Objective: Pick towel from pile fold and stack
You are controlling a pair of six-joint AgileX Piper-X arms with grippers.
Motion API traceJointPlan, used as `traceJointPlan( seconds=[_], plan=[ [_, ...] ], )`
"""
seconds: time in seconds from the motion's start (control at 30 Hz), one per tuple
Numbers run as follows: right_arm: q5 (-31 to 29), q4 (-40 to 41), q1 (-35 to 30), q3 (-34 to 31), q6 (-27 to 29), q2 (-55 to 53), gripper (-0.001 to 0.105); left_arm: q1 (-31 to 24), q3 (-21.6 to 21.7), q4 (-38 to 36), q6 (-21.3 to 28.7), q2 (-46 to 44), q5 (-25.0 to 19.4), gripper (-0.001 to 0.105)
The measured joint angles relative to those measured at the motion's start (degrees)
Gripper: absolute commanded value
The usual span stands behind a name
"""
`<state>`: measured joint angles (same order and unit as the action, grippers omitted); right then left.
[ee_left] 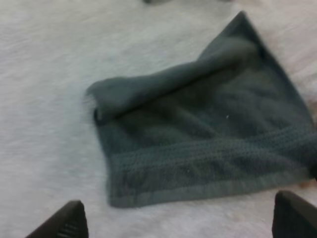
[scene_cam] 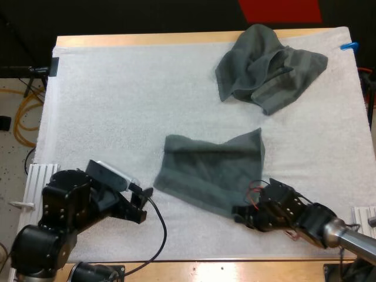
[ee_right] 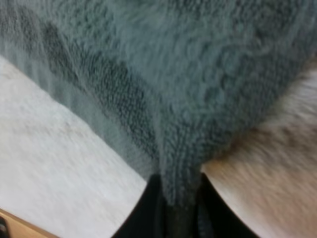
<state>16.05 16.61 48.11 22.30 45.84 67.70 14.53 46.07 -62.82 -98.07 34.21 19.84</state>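
Observation:
A dark grey-green towel (scene_cam: 214, 167) lies partly spread in the middle of the white mat, one far edge rolled over. My right gripper (scene_cam: 242, 212) is shut on the towel's near right corner; the right wrist view has the cloth (ee_right: 188, 74) pinched between its fingers. My left gripper (scene_cam: 141, 202) stands open just left of the towel's near left corner, apart from it. In the left wrist view the towel (ee_left: 203, 144) lies ahead of the spread fingertips (ee_left: 67, 223). A second crumpled towel (scene_cam: 267, 67) sits at the far right.
The white mat (scene_cam: 117, 106) covers most of the wooden table; only thin strips at its edges are bare. The table's near edge (scene_cam: 223, 269) runs close behind both grippers.

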Motion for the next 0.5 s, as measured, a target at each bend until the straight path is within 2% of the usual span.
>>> traceJointPlan(
  seconds=[0.17, 0.27, 0.37, 0.5],
  plan=[
    [-0.6, 12.2, 0.0, 0.0, 4.7, -7.8, 0.0, 0.1, -6.3, 0.0, -1.1, 1.3, 5.1, 0.072],
    [-0.6, 17.2, 0.0, 0.0, 5.0, -11.4, 0.0, 2.3, -10.2, 0.8, -2.6, 3.2, 5.6, 0.072],
    [-1.0, 18.8, 0.0, 0.0, 5.2, -13.7, 0.0, 6.7, -13.0, 3.7, -4.8, 6.4, 5.9, 0.072],
    [-2.2, 19.2, 0.0, 0.0, 5.2, -14.6, 0.0, 12.1, -14.6, 9.8, -9.1, 13.4, 3.4, 0.072]
  ],
)
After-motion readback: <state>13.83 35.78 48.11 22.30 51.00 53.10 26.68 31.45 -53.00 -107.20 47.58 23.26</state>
